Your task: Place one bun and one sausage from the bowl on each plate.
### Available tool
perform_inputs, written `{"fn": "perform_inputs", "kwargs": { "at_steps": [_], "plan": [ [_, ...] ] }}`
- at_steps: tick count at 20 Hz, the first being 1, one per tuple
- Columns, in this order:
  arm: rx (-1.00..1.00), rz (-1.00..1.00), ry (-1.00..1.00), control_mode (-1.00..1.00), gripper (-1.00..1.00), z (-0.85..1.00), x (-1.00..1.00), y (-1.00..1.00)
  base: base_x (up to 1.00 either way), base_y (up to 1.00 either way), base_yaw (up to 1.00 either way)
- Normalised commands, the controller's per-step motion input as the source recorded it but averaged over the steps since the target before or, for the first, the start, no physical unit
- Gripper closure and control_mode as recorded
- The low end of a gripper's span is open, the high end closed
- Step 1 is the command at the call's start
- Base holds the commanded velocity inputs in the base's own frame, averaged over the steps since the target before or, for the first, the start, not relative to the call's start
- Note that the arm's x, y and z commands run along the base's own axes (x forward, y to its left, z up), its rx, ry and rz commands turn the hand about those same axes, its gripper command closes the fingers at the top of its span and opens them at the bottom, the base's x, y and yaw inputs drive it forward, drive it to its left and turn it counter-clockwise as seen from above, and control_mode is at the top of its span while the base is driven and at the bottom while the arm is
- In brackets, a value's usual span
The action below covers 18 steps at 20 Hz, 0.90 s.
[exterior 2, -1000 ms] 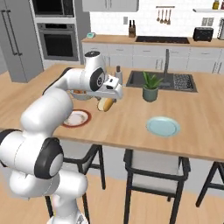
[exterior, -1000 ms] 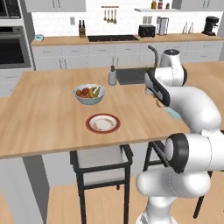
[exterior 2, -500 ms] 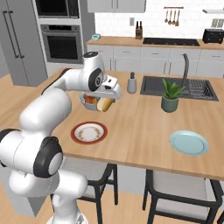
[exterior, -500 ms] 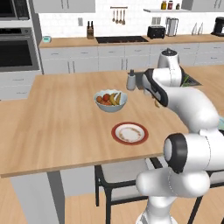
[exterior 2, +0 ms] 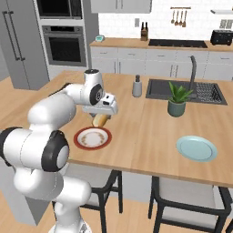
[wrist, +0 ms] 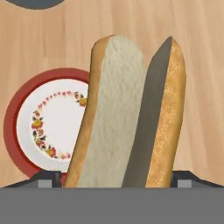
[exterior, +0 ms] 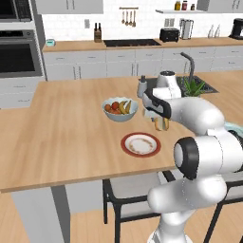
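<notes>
My gripper [exterior: 160,118] is shut on a pale tan split bun [exterior: 162,125], which hangs lengthwise below the hand a little above the counter. From the other side the gripper [exterior 2: 101,114] and the bun [exterior 2: 100,121] hover just past the far edge of the red-rimmed white plate [exterior 2: 93,138]. Looking along the hand, the bun [wrist: 127,109] stands between the fingertips of the gripper [wrist: 118,180], with the red-rimmed plate [wrist: 39,127] to its left. The pale blue plate [exterior 2: 196,148] lies bare on the right. The bowl and the sausages are out of view.
A pale bowl of fruit [exterior: 119,109] stands just behind the red-rimmed plate [exterior: 140,144]. A shaker [exterior 2: 137,86], a potted plant [exterior 2: 176,99] and the sink [exterior 2: 200,91] lie further back and right. Stools stand under the counter's near edge.
The base has driven, so both base views shifted; the red-rimmed plate now lies close under the hand. The bun has stayed in the gripper throughout.
</notes>
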Motion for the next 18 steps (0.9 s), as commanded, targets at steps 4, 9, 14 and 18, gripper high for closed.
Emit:
{"fn": "perform_inputs", "kwargs": {
  "at_steps": [4, 9, 14, 18],
  "plan": [
    [0.01, 0.14, 0.08, -1.00, 1.00, -0.89, 0.09, 0.67, 0.00, 0.00, 0.00],
    [0.00, 0.09, 0.00, -1.00, 1.00, -0.50, 0.00, 0.53, 0.00, 0.00, 0.00],
    [0.00, 0.03, 0.02, -1.00, 1.00, -0.26, 0.25, 0.10, 0.00, 0.00, 0.00],
    [0.00, 0.01, 0.01, -1.00, 1.00, -0.22, 0.20, 0.00, 0.00, 0.00, 0.00]
  ]
}}
